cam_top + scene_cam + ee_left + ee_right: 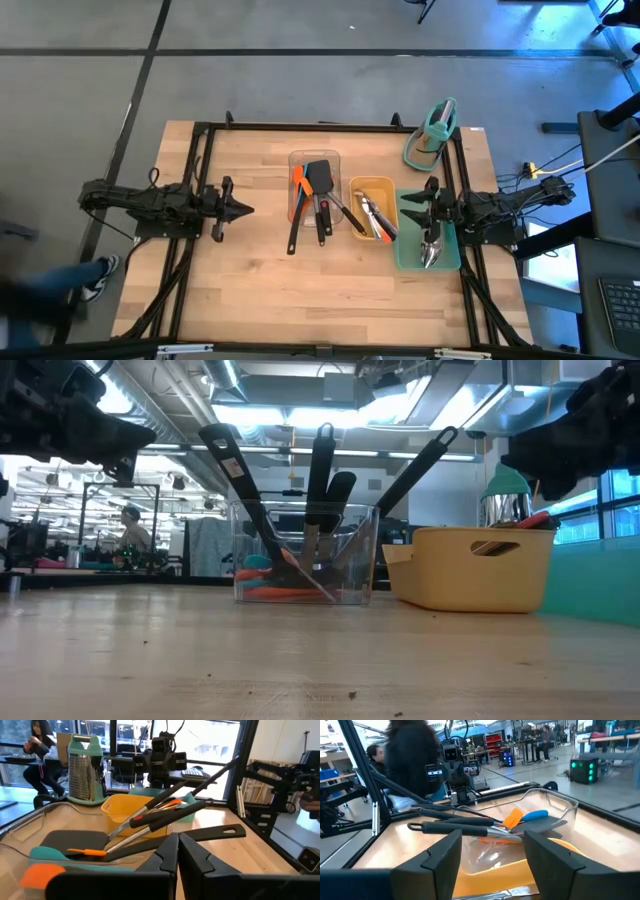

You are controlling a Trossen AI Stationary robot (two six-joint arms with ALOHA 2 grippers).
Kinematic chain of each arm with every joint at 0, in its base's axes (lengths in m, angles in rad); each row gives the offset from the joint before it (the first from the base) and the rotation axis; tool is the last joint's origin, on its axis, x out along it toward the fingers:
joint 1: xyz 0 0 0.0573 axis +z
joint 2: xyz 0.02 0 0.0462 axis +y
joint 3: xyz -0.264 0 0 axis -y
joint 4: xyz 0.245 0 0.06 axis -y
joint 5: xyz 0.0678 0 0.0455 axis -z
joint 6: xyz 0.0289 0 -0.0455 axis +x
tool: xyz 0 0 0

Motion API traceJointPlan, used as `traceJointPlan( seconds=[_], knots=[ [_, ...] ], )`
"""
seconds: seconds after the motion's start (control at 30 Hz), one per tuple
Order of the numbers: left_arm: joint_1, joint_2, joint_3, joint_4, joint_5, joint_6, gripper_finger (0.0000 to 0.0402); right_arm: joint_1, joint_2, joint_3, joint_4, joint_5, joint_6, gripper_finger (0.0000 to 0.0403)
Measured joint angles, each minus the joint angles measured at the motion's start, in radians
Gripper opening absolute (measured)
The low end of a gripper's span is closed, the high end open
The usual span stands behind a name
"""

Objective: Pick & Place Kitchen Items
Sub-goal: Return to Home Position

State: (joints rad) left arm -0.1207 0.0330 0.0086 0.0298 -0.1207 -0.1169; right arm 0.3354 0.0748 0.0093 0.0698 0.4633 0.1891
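- The utensils (pixel 375 215) in the yellow bin (pixel 372 181) lie in a tangle too small in the high view to tell apart. In the low view the bin's near wall hides all but a red tip (pixel 540 518) above its rim.
- The right arm (pixel 490 208) covers the middle of the teal tray (pixel 405 258) on the table's right, so only part of a shiny utensil (pixel 431 252) shows.
- A person's shoe (pixel 97 278) shows left of the table; the rest is blurred and cut off by the edge.
- A dark-clothed person (pixel 412 755) beyond the table is a blur.
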Motion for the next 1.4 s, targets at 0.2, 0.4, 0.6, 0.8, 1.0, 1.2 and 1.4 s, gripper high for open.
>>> traceJointPlan(
  seconds=[0.2, 0.4, 0.6, 0.8, 1.0, 1.2, 1.4],
  knots=[
    [0.000, 0.011, 0.000, 0.001, -0.008, -0.001, 0.0002, -0.001, 0.019, 0.000, 0.001, 0.005, 0.039, 0.0166],
    [0.000, 0.011, 0.000, 0.001, -0.012, -0.001, 0.0001, -0.001, 0.039, 0.000, 0.001, 0.007, 0.039, 0.0043],
    [0.000, 0.011, 0.000, 0.001, -0.016, 0.015, 0.0002, -0.001, 0.070, 0.000, 0.001, 0.064, 0.092, 0.0004],
    [0.000, 0.011, 0.000, 0.001, -0.016, 0.026, 0.0006, -0.001, 0.100, 0.000, 0.001, 0.089, 0.088, 0.0002],
    [0.000, 0.011, 0.000, 0.001, -0.017, 0.026, 0.0003, -0.001, 0.109, 0.000, 0.002, 0.088, 0.087, 0.0001],
    [0.000, 0.011, 0.000, 0.001, -0.017, 0.026, 0.0005, -0.001, 0.109, 0.000, 0.002, 0.087, 0.085, 0.0001],
    [0.000, 0.011, 0.000, 0.001, -0.016, 0.019, 0.0006, -0.001, 0.109, 0.000, 0.002, 0.087, 0.084, 0.0001]
  ],
)
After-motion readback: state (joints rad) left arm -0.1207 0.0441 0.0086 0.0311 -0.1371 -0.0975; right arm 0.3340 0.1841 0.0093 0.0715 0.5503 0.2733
